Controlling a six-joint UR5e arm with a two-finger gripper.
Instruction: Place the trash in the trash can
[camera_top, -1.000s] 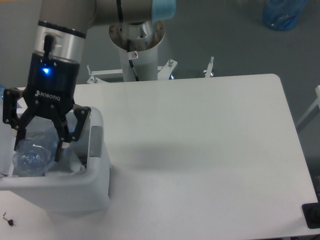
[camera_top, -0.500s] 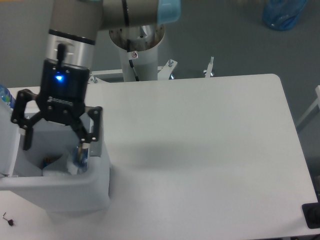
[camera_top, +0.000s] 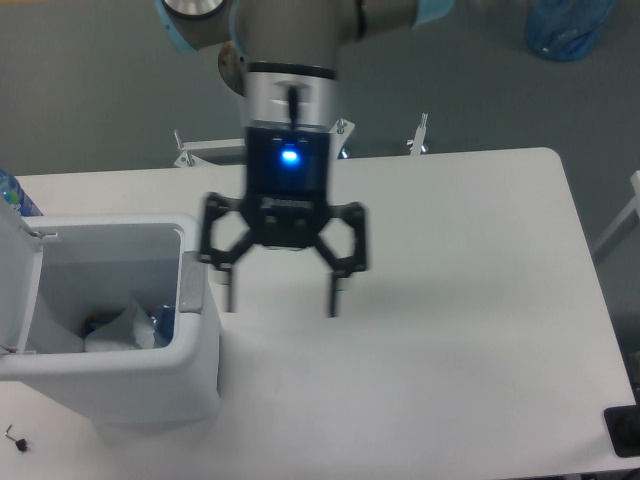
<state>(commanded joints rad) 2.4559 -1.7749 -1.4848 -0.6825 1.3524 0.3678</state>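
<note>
Since the earlier frames, the black two-finger gripper has been carried out of the trash can and to the right, and it is now seen over the white table, slightly blurred by motion. Its jaws are spread wide, and nothing is held between them. A blue light is lit on the gripper body, below the silver wrist ring.

The large white rectangular plastic trash can with rounded corners is seen at the left edge of the table, with its hinged white lid stood open on the far left side and a grey panel set at its right rim. At the bottom of the bin a crumpled white paper wad is seen, and just beside it, against the right inner wall, part of a crushed clear bluish plastic bottle is visible; the rest of the bottle is hidden by the wall of the bin. Whether the two pieces are touching cannot be told. A small dark item lies at the bottom left of the bin, too small to be identified.

Both pieces of trash lie inside the bin, to the left of and below the gripper, with the bin's right wall between them and the left finger. The left fingertip is seen just beside the grey panel, outside the bin.
</note>
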